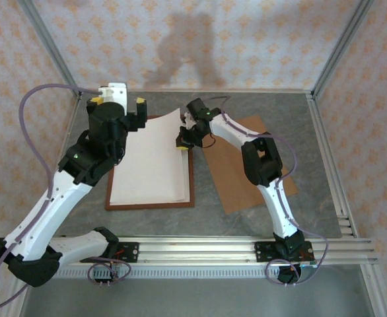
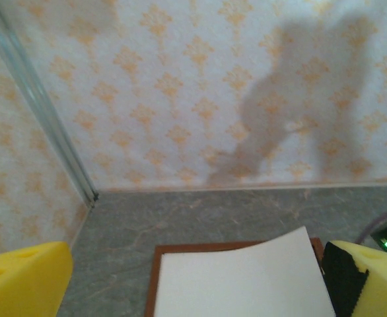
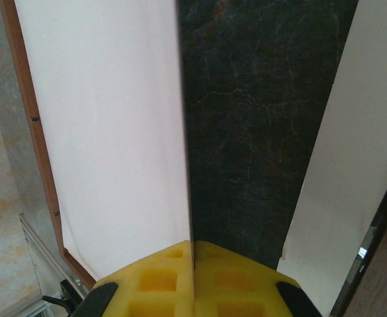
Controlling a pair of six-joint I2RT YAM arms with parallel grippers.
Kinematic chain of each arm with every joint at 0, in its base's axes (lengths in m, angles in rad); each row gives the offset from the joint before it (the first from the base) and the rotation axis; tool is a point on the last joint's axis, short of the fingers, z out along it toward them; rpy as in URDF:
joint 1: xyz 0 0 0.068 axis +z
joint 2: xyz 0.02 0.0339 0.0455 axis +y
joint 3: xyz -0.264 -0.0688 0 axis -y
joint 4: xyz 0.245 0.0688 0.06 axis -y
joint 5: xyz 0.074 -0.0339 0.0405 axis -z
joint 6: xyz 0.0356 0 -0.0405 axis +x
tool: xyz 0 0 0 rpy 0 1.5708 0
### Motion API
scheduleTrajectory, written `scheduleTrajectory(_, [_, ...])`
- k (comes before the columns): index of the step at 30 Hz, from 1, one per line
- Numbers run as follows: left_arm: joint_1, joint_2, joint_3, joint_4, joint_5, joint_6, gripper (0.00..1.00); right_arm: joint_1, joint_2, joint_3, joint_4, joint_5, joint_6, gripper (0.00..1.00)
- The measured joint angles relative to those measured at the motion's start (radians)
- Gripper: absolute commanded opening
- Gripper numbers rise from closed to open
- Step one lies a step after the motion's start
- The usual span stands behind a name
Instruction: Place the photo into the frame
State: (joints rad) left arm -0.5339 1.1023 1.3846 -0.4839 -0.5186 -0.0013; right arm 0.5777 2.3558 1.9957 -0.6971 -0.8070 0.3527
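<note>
A grey, marble-patterned table (image 1: 266, 105) sits inside walls papered in pale cream with orange motifs. Two white-and-black robot arms reach from the near edge.

The frame (image 1: 150, 206), a thin reddish-brown wooden rectangle, lies flat on the left-centre of the table. The photo (image 1: 150, 165) rests over it with its plain white side up, covering most of the opening. Its far right corner is curled upward, off the frame. To the right, partly under the right arm, a plain brown board (image 1: 236, 191) lies flat on the table.

The right gripper (image 1: 182, 144) is at the photo's right edge, towards the far end. Its wrist camera shows the yellow fingers (image 3: 154, 281) pressed together on the sheet, seen edge-on as a thin line, with the photo's white face (image 3: 114, 132) and a strip of frame (image 3: 28, 132) to the left.

The left gripper (image 1: 118, 100) hangs above the frame's far left corner, jaws spread wide and holding nothing. Its wrist camera shows the yellow fingertips (image 2: 22, 277) at either side, with the photo (image 2: 246, 277) and frame (image 2: 200, 248) below.
</note>
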Motion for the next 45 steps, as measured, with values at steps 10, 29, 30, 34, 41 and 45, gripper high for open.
scheduleTrajectory(10, [0.012,0.040,-0.027,-0.055,0.089,-0.082,1.00,-0.001,0.009,0.018,-0.018,0.000,-0.003,0.02])
scheduleTrajectory(29, [0.012,0.061,-0.063,-0.063,0.140,-0.111,1.00,-0.001,0.072,0.072,-0.025,0.013,-0.009,0.50])
scheduleTrajectory(30, [0.012,0.061,-0.068,-0.063,0.143,-0.112,1.00,-0.001,0.072,0.073,-0.027,0.018,-0.011,0.52])
scheduleTrajectory(34, [0.012,0.062,-0.081,-0.063,0.146,-0.115,1.00,-0.005,0.072,0.077,-0.040,0.027,-0.018,0.57])
scheduleTrajectory(41, [0.013,0.064,-0.105,-0.058,0.150,-0.136,1.00,-0.032,0.042,0.045,-0.041,0.040,-0.032,0.63])
scheduleTrajectory(45, [0.013,0.068,-0.148,-0.045,0.177,-0.174,1.00,-0.079,-0.033,-0.040,-0.037,0.053,-0.040,0.65])
